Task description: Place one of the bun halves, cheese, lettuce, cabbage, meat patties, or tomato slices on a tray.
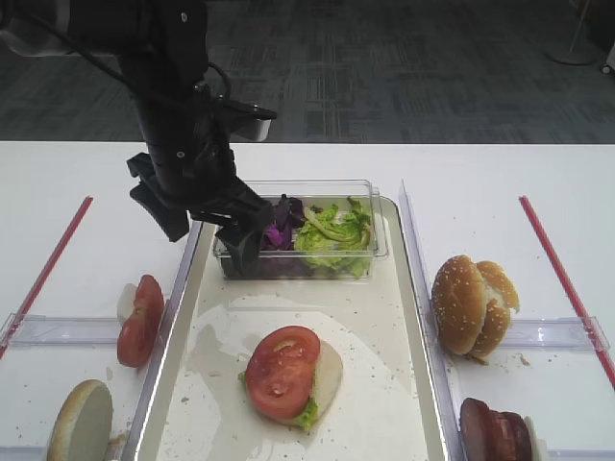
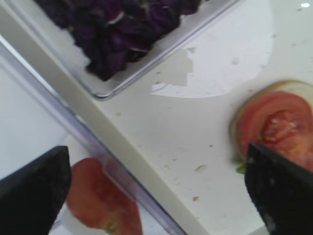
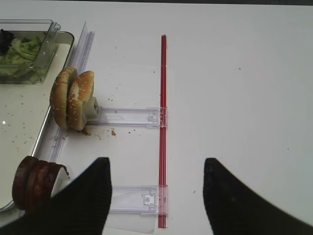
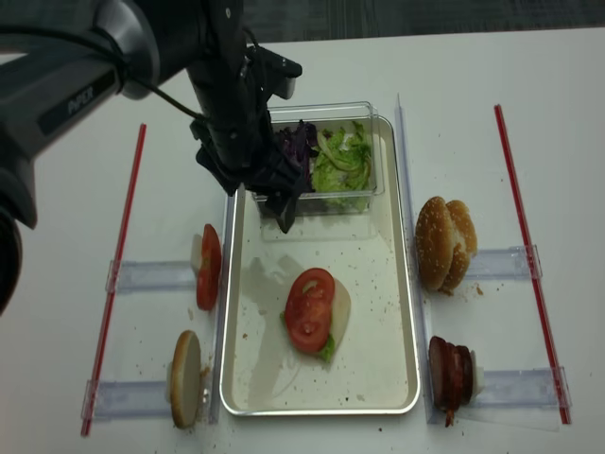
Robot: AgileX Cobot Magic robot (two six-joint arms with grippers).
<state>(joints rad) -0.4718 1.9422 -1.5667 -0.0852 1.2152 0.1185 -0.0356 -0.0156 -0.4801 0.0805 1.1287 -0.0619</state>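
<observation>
Silver-rimmed tray (image 1: 415,317) sits mid-table w/ a tomato slice (image 1: 282,371) lying on a pale bun half (image 1: 328,373) on its floor, a bit of green showing under it. Clear plastic box (image 1: 370,252) at the tray's far end holds purple cabbage (image 1: 282,223) on the left and lettuce (image 1: 336,230) on the right. Left gripper (image 1: 206,220) hangs over the box's near-left corner, claw released, jaws spread wide, nothing between them. More tomato slices (image 1: 140,319) stand on edge just outside the tray's left rim; another bun half (image 1: 79,423) is nearer the front, left. Seeded bun halves (image 1: 473,305) stand on edge right of the tray, meat patties (image 1: 495,429) nearer the front. Right gripper (image 3: 156,196) is over bare table right of the tray, fingers apart, empty. Red strips (image 1: 563,279) lie near both table sides.
</observation>
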